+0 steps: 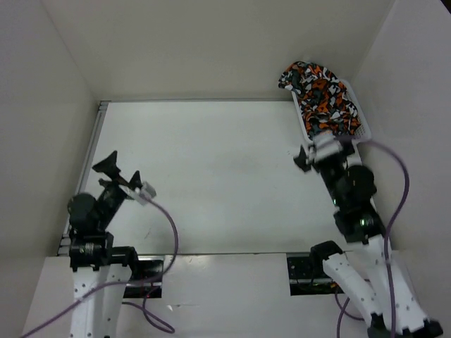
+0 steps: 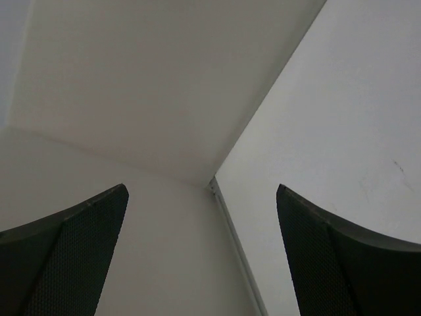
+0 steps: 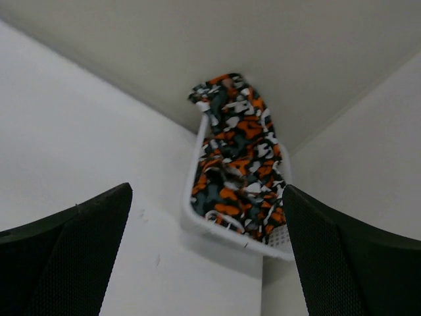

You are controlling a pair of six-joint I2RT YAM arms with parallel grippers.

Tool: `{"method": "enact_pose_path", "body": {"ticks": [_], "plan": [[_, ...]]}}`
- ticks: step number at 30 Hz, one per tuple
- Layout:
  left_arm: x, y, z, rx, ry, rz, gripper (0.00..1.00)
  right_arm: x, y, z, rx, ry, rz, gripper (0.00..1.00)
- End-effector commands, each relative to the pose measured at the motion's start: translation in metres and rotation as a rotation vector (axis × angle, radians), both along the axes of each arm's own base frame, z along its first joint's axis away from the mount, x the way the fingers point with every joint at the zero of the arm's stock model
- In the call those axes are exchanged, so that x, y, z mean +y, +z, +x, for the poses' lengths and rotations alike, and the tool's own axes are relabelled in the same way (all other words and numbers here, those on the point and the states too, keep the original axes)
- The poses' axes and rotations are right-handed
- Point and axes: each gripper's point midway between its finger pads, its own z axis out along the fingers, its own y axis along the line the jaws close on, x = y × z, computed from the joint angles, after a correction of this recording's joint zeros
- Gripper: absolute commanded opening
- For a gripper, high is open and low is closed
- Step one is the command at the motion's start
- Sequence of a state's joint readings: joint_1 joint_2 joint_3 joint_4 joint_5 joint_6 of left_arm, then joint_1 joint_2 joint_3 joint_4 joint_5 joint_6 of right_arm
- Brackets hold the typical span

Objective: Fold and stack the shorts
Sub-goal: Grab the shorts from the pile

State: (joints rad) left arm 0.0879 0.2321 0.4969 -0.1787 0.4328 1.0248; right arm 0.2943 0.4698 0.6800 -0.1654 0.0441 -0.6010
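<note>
No readable text, label, brand or number shows anywhere.

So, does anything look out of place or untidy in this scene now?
Only the shorts. They lie crumpled in the basket at the far right corner, and one end spills over its far rim. Nothing looks damaged.

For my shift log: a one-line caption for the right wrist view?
Open right gripper aimed at the shorts heaped in the basket, nothing held yet.
</note>
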Motion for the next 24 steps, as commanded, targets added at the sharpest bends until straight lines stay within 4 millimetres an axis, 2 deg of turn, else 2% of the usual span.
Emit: {"method": "enact_pose_path", "body": {"ticks": [1, 2, 3, 4, 5, 6, 7, 8, 9, 10, 12, 13, 14, 15, 16, 17, 18, 19, 20, 21, 22, 23, 24], "plan": [[0.048, 0.02, 0.051, 0.222, 0.31, -0.353, 1.0, -0.029, 0.016, 0.074, 0.152, -0.306, 0.091, 1.0], [0.059, 0.02, 0.066, 0.29, 0.39, -0.418, 1.0, -0.027, 0.041, 0.082, 0.126, -0.304, 0.102, 1.0], [0.073, -0.02, 0.099, 0.475, 0.535, -0.524, 1.0, -0.018, 0.027, 0.101, 0.185, -0.284, 0.078, 1.0], [0.074, 0.0, 0.11, 0.535, 0.573, -0.572, 1.0, -0.014, 0.043, 0.111, 0.175, -0.284, 0.127, 1.0], [0.072, -0.01, 0.122, 0.623, 0.599, -0.612, 1.0, -0.019, 0.034, 0.124, 0.227, -0.316, 0.132, 1.0], [0.063, -0.059, 0.134, 0.836, 0.649, -0.622, 1.0, -0.024, -0.005, 0.158, 0.348, -0.356, 0.13, 1.0], [0.047, -0.067, 0.144, 0.924, 0.617, -0.711, 1.0, -0.034, -0.017, 0.177, 0.401, -0.404, 0.234, 1.0], [0.038, -0.074, 0.153, 0.989, 0.602, -0.756, 1.0, -0.05, 0.014, 0.202, 0.365, -0.434, 0.335, 1.0], [0.028, -0.081, 0.173, 1.048, 0.576, -0.804, 1.0, -0.095, -0.047, 0.229, 0.526, -0.569, 0.4, 1.0], [0.006, -0.08, 0.179, 1.114, 0.481, -0.876, 1.0, -0.1, -0.02, 0.253, 0.501, -0.538, 0.578, 1.0], [-0.014, -0.078, 0.201, 1.159, 0.363, -0.901, 1.0, -0.118, -0.043, 0.274, 0.551, -0.537, 0.656, 1.0], [-0.024, -0.079, 0.207, 1.176, 0.33, -0.899, 1.0, -0.131, -0.056, 0.283, 0.536, -0.604, 0.642, 1.0], [-0.023, -0.081, 0.214, 1.179, 0.331, -0.899, 1.0, -0.131, -0.063, 0.289, 0.533, -0.624, 0.632, 1.0], [-0.031, -0.098, 0.221, 1.215, 0.341, -0.88, 1.0, -0.131, -0.077, 0.293, 0.56, -0.632, 0.627, 1.0], [-0.032, -0.099, 0.229, 1.205, 0.35, -0.869, 1.0, -0.129, -0.1, 0.302, 0.603, -0.627, 0.625, 1.0], [-0.029, -0.118, 0.237, 1.217, 0.393, -0.831, 1.0, -0.135, -0.108, 0.306, 0.611, -0.648, 0.66, 1.0], [-0.032, -0.123, 0.243, 1.209, 0.395, -0.805, 1.0, -0.137, -0.12, 0.31, 0.618, -0.667, 0.667, 1.0], [-0.044, -0.127, 0.246, 1.212, 0.38, -0.767, 1.0, -0.144, -0.135, 0.317, 0.623, -0.712, 0.666, 1.0], [-0.048, -0.133, 0.253, 1.205, 0.383, -0.726, 1.0, -0.152, -0.141, 0.321, 0.614, -0.739, 0.695, 1.0], [-0.063, -0.135, 0.254, 1.21, 0.358, -0.692, 1.0, -0.162, -0.153, 0.329, 0.625, -0.745, 0.722, 1.0], [-0.07, -0.136, 0.256, 1.212, 0.343, -0.675, 1.0, -0.164, -0.159, 0.333, 0.637, -0.732, 0.754, 1.0], [-0.076, -0.139, 0.262, 1.21, 0.339, -0.664, 1.0, -0.165, -0.164, 0.338, 0.649, -0.715, 0.804, 1.0], [-0.081, -0.141, 0.264, 1.208, 0.34, -0.653, 1.0, -0.166, -0.159, 0.346, 0.645, -0.678, 0.821, 1.0]]}}
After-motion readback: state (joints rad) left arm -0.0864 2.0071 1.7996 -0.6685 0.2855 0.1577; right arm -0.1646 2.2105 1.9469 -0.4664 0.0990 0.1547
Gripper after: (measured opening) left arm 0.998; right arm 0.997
